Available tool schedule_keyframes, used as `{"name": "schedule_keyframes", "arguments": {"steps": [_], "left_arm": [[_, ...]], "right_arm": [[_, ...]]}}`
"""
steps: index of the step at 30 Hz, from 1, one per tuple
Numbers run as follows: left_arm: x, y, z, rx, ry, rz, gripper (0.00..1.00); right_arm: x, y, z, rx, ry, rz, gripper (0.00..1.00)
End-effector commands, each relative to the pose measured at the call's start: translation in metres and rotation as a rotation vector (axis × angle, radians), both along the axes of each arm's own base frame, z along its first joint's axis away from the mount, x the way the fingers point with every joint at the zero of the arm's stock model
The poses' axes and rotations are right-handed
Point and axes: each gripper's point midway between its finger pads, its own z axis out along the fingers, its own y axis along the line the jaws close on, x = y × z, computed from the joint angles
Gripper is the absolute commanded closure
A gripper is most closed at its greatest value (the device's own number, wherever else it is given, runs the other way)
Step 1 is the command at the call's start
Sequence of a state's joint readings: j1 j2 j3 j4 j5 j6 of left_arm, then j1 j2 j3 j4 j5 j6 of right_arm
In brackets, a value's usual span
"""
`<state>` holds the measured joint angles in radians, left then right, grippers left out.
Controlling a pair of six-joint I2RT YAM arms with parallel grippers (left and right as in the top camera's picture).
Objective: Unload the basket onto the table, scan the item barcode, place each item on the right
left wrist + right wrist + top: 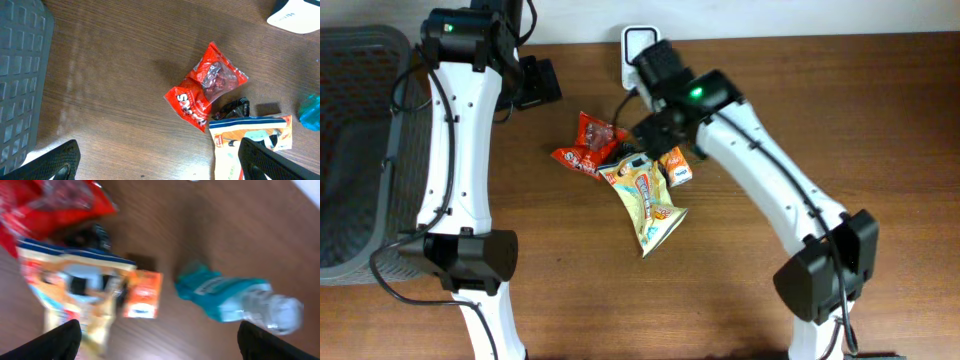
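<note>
Wooden tabletop (880,120), centre heap: red crinkled foil snack packet (207,85), yellow printed snack bag (648,205), small orange carton (142,295) and teal-labelled clear plastic bottle (235,297), all loose, the bottle standing upright. Left hand (159,155) is spread, empty, above the packet. Right hand (159,340) is spread, empty, over carton and bottle. Grey mesh basket (360,120) stands at the left edge.

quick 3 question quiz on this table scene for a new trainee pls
1. True or false: the red snack bag lies on the table, outside the grey basket.
2. The left gripper and right gripper hold: A) one item each B) nothing C) one shared item.
3. Fill in: the clear bottle has a ____ label.
Key: 1 true; 2 B; 3 teal.
</note>
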<state>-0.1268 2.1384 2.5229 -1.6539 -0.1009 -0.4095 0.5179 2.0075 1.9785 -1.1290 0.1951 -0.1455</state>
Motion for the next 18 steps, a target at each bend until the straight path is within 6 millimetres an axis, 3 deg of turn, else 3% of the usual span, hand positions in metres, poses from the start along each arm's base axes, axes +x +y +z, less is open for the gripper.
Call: {"name": "schedule_keyframes", "arguments": {"steps": [1, 3, 5, 9, 10, 11, 18], "left_arm": [[-0.003, -0.002, 0.006, -0.012, -0.012, 0.004, 0.01], [-0.003, -0.001, 0.006, -0.012, -0.012, 0.005, 0.01], [-0.003, 0.000, 0.006, -0.012, -0.012, 0.008, 0.01], [-0.003, 0.000, 0.006, -0.012, -0.012, 0.008, 0.01], [-0.003, -0.001, 0.006, -0.012, -0.012, 0.007, 0.01], [-0.003, -0.001, 0.006, -0.012, -0.012, 0.007, 0.01], [-0.003, 0.000, 0.006, -0.012, -0.012, 0.007, 0.01]], "right_arm": [[0.019, -0.026, 0.008, -0.067, -0.047, 0.052, 0.02], [0.044, -0.056, 0.020, -0.133, -0.142, -0.030, 0.01], [0.058, -0.064, 0.024, -0.097, -0.168, 0.000, 0.02], [0.068, -0.072, 0.023, 0.018, -0.153, 0.057, 0.00], [0.071, -0.080, 0.023, 0.027, -0.153, 0.041, 0.15], [0.073, -0.087, 0.023, 0.049, -0.147, 0.032, 0.21], [0.071, -0.090, 0.014, 0.233, -0.077, 0.068, 0.16]]}}
